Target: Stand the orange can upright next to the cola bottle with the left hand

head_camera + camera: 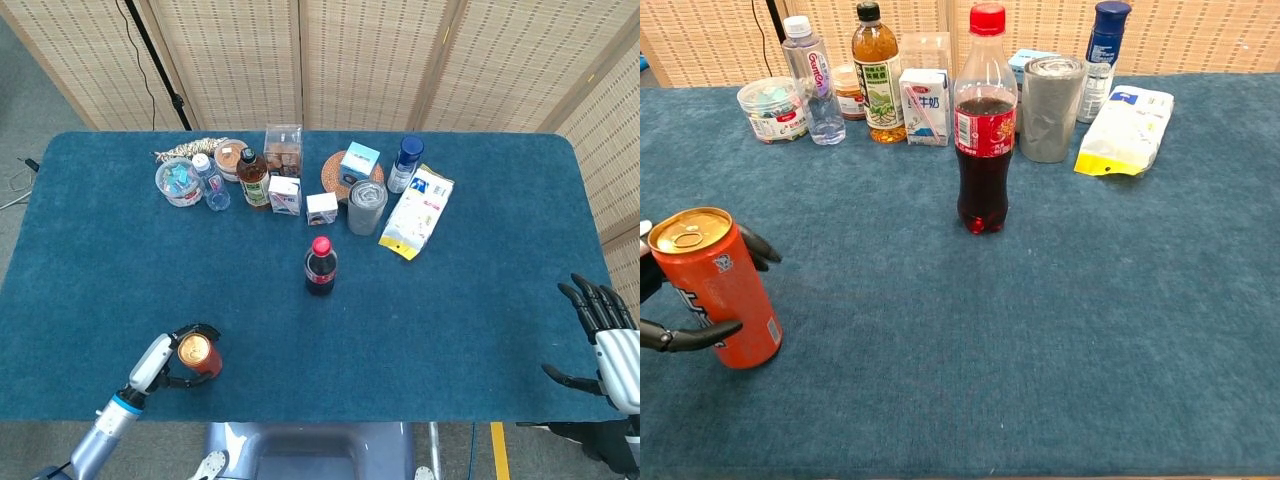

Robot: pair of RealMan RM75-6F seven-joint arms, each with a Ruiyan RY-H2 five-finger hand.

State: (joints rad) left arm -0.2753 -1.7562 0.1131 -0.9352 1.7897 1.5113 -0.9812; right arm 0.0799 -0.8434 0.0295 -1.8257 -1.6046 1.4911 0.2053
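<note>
Gripping the can (718, 288) at the near left corner of the table (470, 300), the left hand (160, 362) is wrapping it, dark fingers (758, 246) showing behind it and a thumb across its lower front. The grasp-and-tip step looks to be in hand: the can is sitting nearly upright in the chest view, leaning a little, its base apparently on the cloth. Next comes carrying it right and farther in, since the cola bottle (985, 125) is standing well apart near the table's middle, then setting it down beside the bottle without knocking that tall, narrow thing over. The can is orange-red with a gold top, pull tab in place, dark lettering and a small white label on its side. At the near right edge the right hand (605, 335) is hanging off the table, fingers spread, holding nothing.
</note>
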